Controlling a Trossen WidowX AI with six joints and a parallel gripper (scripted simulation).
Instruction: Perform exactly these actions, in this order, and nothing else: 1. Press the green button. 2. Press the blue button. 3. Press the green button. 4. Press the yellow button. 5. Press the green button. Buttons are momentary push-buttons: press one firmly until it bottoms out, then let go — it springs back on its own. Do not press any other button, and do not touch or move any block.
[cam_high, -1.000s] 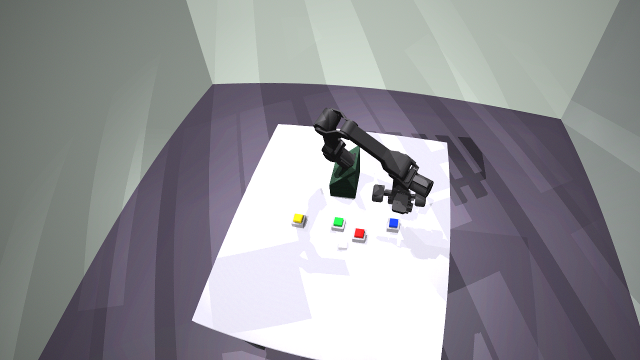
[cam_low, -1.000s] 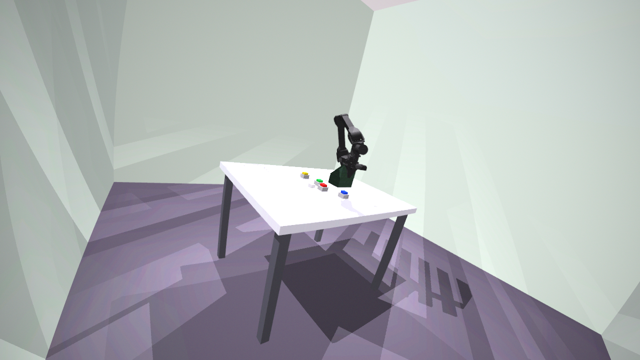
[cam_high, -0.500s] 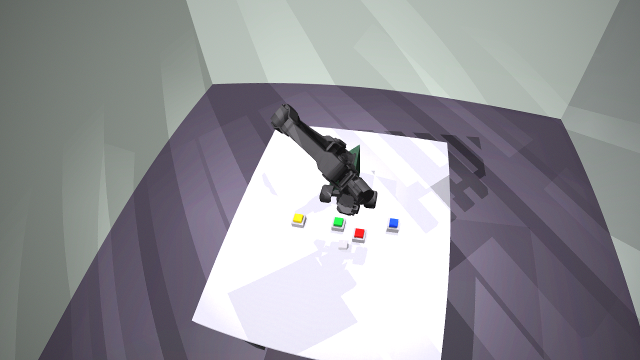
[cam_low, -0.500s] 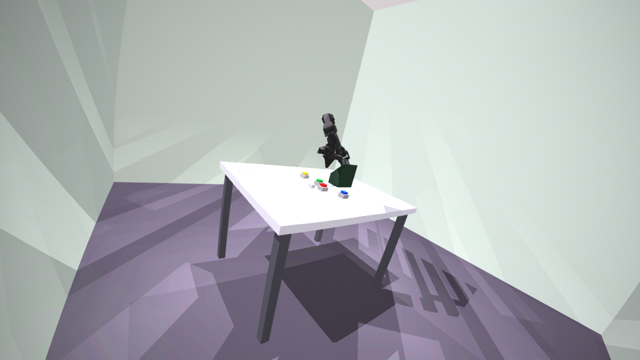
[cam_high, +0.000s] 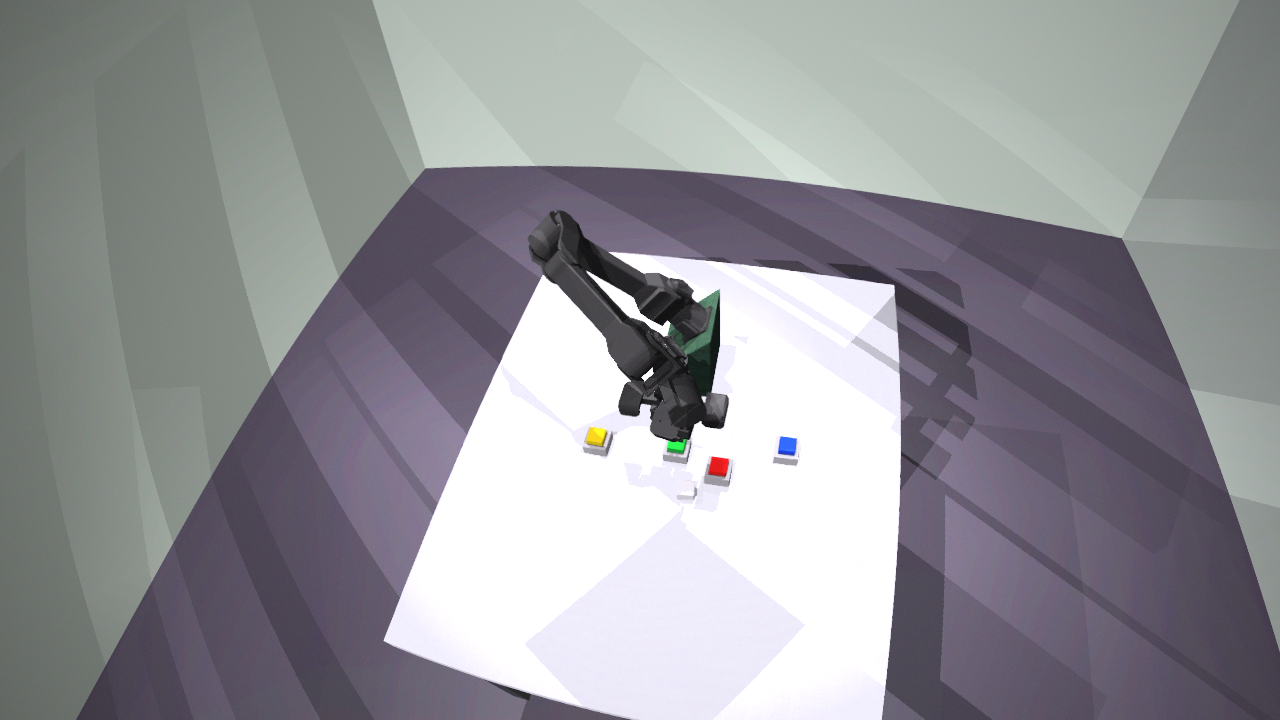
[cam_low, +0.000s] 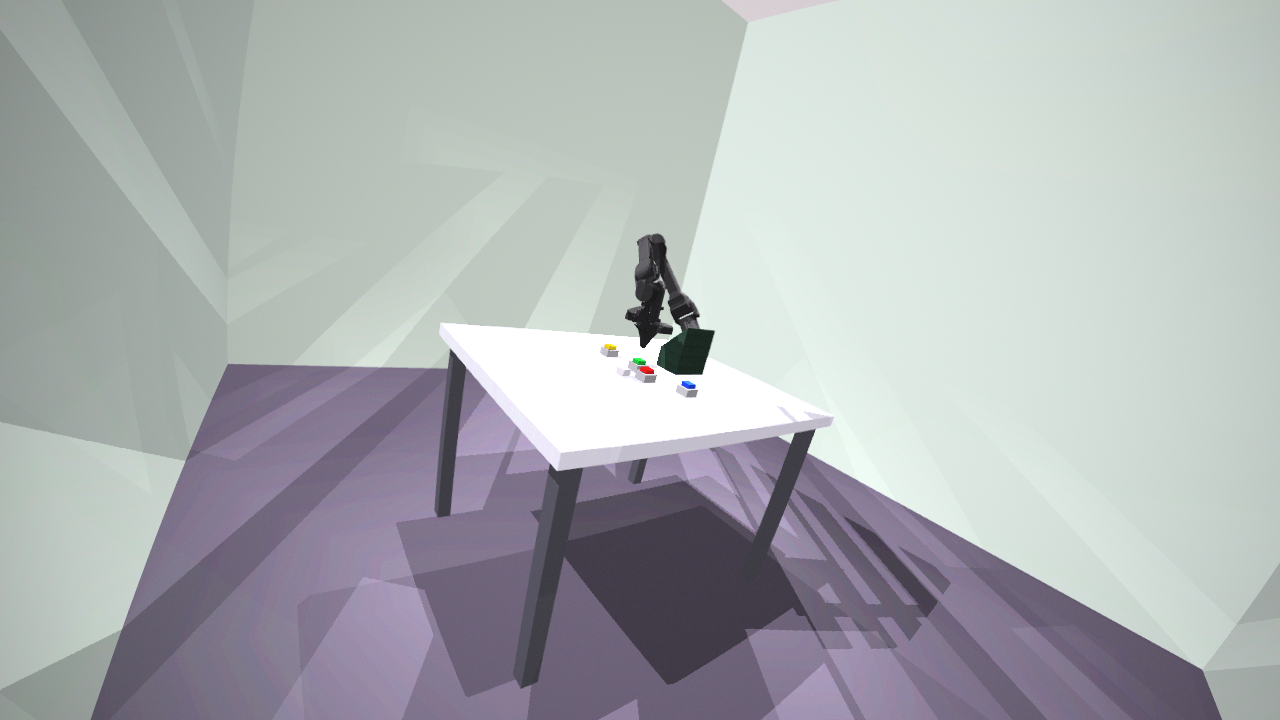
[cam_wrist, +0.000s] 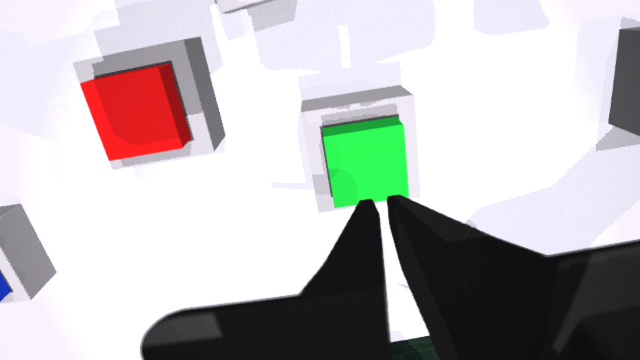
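My gripper is shut and empty. Its tips hang above the table, over the near edge of the green button in the wrist view. The green button stands raised in its grey housing; the arm hides part of it in the top view. The blue button is up, at the right in the top view and cut by the left edge of the wrist view. The yellow button is up, at the left in the top view.
The red button stands close beside the green one. A small white block lies near both. The dark green arm base stands behind the buttons on the white table.
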